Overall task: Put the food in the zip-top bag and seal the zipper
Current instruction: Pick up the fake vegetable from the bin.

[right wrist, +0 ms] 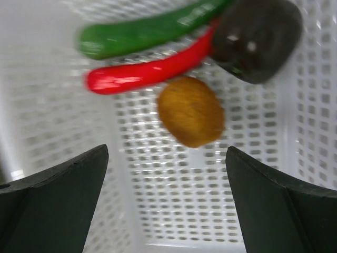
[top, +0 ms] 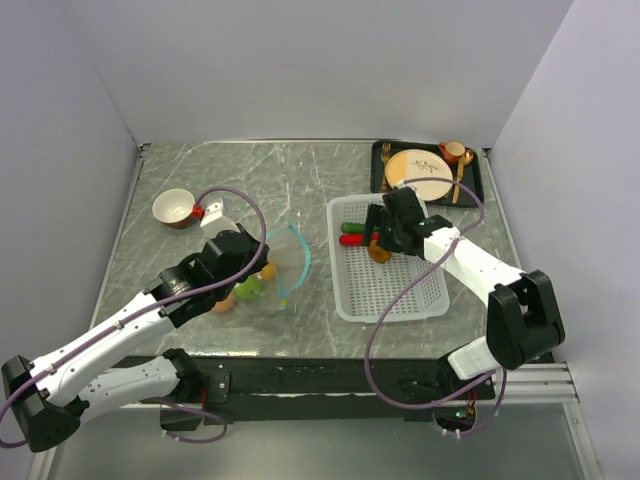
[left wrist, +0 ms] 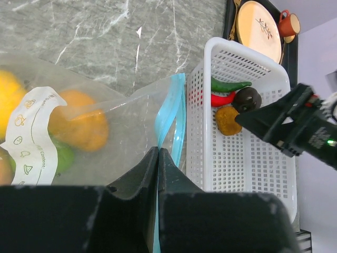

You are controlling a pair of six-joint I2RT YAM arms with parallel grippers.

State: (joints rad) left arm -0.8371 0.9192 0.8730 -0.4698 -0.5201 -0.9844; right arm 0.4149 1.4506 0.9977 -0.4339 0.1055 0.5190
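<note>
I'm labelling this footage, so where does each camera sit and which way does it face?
Top view: above and behind the arms, looking down at the table; left arm and right arm show.
Left wrist: faces over the bag toward the basket; left gripper shut on the bag.
Right wrist: looks down into the basket; right gripper open.
Both wrist views share the red pepper.

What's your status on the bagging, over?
Left gripper shut on zip-top bag mouth. Right gripper open above brown food in basket. Red pepper lies close beside it.
</note>
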